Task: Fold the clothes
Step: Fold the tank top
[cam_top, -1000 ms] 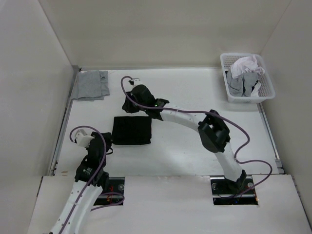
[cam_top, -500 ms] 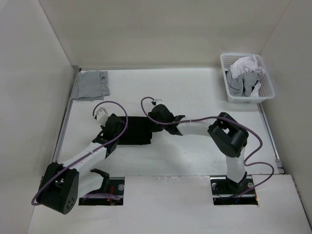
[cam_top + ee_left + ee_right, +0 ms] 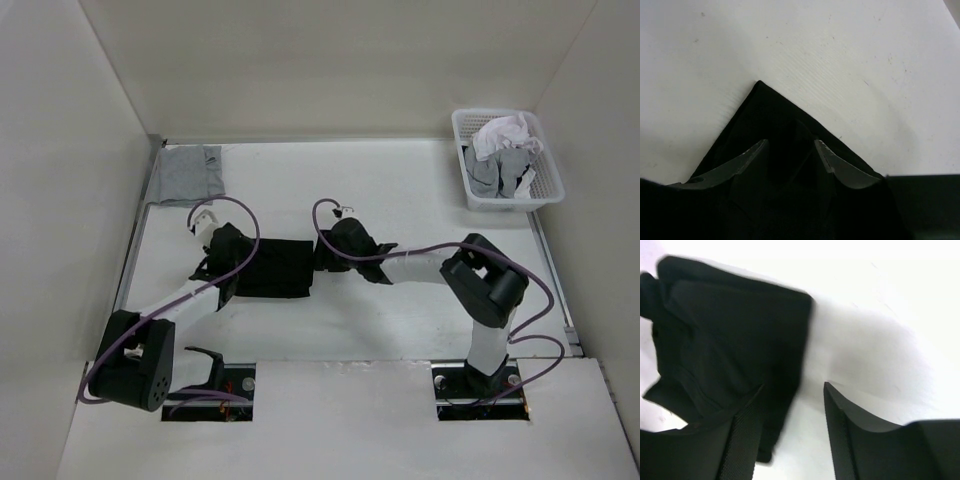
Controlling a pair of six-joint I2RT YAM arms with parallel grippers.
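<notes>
Clothes, a folded black square, lie flat. I see my left gripper half open astride one corner, my right gripper half open at the edge, gripping nothing.

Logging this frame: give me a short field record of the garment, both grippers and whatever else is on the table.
garment: black tank top, folded into a rectangle, flat on the table
left gripper: fingers apart over a left corner of the top
right gripper: fingers apart at the top's right edge, table showing between them
other: light grey garment at far left corner; white basket of white and grey clothes far right
</notes>
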